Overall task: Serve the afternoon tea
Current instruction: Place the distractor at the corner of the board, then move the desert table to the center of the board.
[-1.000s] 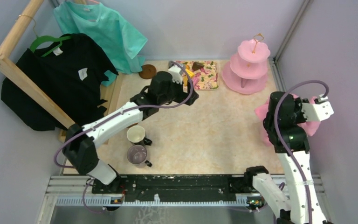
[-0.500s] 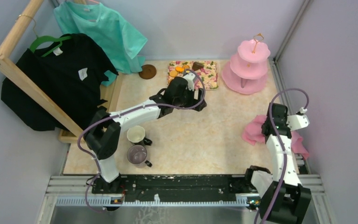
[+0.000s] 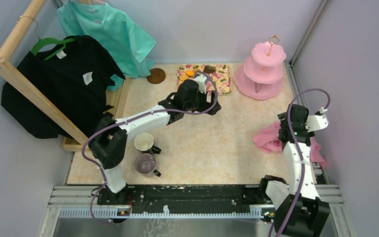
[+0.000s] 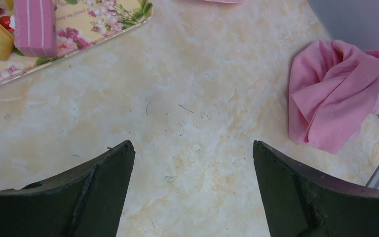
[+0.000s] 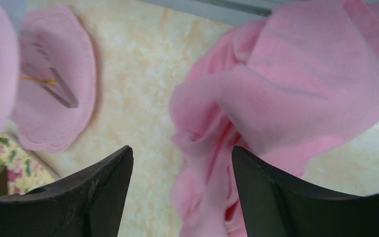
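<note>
Snacks (image 3: pixel 191 73) sit on the floral mat (image 3: pixel 221 79) just beyond the left gripper (image 4: pixel 192 148), its fingers wide and empty, so that arm is nearer. The right gripper (image 5: pixel 181 150), also spread, hangs over the pink cloth (image 5: pixel 296 84); the cake stand (image 3: pixel 261 69) is right of the mat.

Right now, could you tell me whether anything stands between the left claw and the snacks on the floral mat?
Nothing visible does: only bare tabletop lies between the open left claw and the snacks on the floral mat.
</note>
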Motion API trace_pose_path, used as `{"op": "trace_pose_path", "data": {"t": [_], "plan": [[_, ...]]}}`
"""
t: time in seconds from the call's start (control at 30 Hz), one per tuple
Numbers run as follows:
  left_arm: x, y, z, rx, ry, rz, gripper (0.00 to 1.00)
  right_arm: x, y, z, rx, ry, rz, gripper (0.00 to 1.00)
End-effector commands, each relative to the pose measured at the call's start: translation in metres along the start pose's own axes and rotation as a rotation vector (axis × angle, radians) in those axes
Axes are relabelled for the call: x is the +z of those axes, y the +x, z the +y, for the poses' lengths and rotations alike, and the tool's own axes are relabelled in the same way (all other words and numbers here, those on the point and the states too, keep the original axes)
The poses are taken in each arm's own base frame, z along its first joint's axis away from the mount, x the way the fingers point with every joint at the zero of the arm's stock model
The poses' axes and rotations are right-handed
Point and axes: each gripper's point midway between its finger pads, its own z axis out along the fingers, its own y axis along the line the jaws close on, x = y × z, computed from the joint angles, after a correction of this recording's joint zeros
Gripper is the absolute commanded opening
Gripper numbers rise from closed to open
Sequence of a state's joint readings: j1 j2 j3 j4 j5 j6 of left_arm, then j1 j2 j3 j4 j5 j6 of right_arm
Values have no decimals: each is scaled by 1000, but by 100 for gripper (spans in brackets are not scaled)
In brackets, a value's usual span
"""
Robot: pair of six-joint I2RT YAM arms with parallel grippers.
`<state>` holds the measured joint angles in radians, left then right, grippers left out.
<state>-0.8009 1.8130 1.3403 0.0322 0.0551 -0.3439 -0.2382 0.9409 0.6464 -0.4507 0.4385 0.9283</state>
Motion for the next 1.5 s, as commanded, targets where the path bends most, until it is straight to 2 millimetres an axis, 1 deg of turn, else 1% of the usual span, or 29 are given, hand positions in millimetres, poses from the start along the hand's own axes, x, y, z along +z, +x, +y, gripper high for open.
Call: {"op": "trace_pose_path", "data": {"t": [0.0, 0.1, 0.17, 0.23, 0.37, 0.43, 0.57, 0.77, 0.93, 1.07, 1.2, 1.27, 1.33, 1.47], "plan": [[-14, -27, -16, -12, 46, -80, 95, -31, -47, 44, 47, -155, -88, 73], [-18, -30, -18, -12, 52, -88, 95, -43, -54, 52, 57, -190, -90, 73], [-22, -31, -18, -12, 51, -94, 95, -47, -55, 57, 60, -208, -80, 73], [-25, -34, -19, -14, 54, -107, 95, -51, -54, 66, 67, -248, -72, 73], [-27, -38, -20, -14, 56, -120, 95, -52, -49, 98, 76, -361, -37, 73], [-28, -41, -20, -14, 52, -133, 95, -48, -43, 112, 89, -402, -8, 73], [-26, -45, -18, -19, 48, -153, 95, -36, -37, 140, 116, -488, 18, 72], [-18, -55, -9, -45, 54, -188, 95, -9, -24, 177, 141, -577, 70, 70], [-12, -62, 0, -55, 61, -215, 95, 17, -11, 202, 167, -602, 117, 68], [-8, -65, 7, -57, 77, -242, 95, 34, -6, 225, 173, -641, 121, 67], [-3, -64, 14, -55, 83, -257, 95, 56, 3, 238, 181, -640, 138, 67], [-2, -64, 17, -59, 87, -266, 94, 63, 6, 244, 187, -651, 139, 67], [-2, -63, 20, -63, 90, -277, 94, 76, 14, 247, 184, -640, 154, 66], [0, -62, 26, -66, 86, -287, 94, 90, 17, 259, 186, -648, 155, 66]]}}
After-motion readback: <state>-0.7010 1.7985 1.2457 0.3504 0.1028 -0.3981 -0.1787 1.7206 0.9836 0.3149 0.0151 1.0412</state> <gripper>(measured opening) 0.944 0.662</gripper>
